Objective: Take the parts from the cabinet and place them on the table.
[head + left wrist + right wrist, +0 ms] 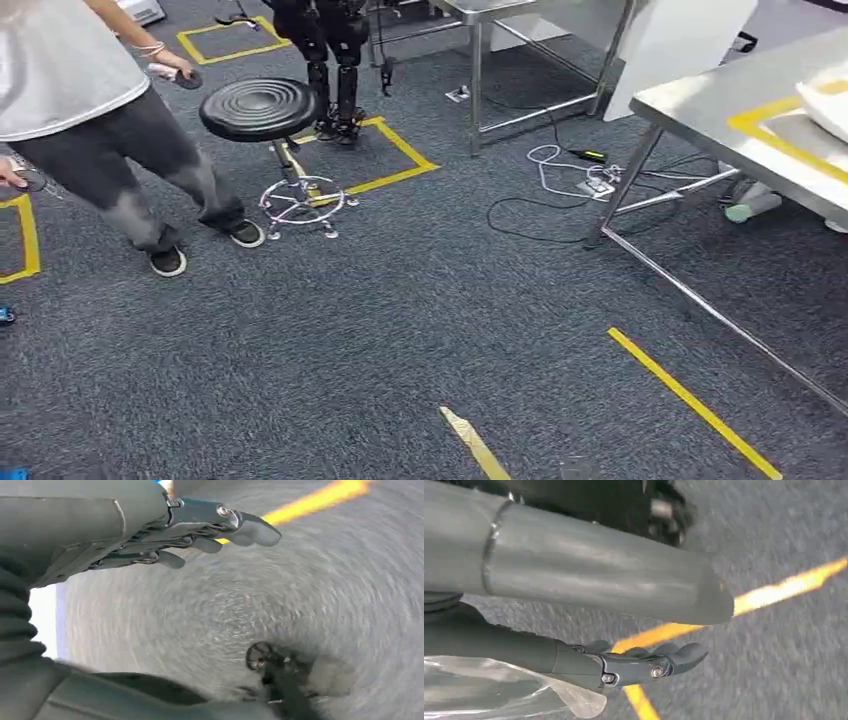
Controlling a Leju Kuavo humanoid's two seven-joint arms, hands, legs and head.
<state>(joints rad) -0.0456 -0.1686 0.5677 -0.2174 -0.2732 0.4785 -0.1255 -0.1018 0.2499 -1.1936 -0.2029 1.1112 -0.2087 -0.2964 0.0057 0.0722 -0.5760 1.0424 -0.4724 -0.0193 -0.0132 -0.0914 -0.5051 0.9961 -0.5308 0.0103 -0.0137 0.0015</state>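
Close by, a clear plastic bag lies against the right hand, whose fingers stretch out straight; whether they grip it I cannot tell. The left hand hangs above the grey carpet, fingers apart, holding nothing. The steel table bears a white packet beside yellow tape. Well left of the table stand a black stool and a person.

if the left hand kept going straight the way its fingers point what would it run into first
Nothing stands in that line as far as the blurred left wrist view shows. The left hand holds nothing, fingers stretched out over grey carpet, toward a yellow tape line on it. Depth is unclear, so probably just the floor.
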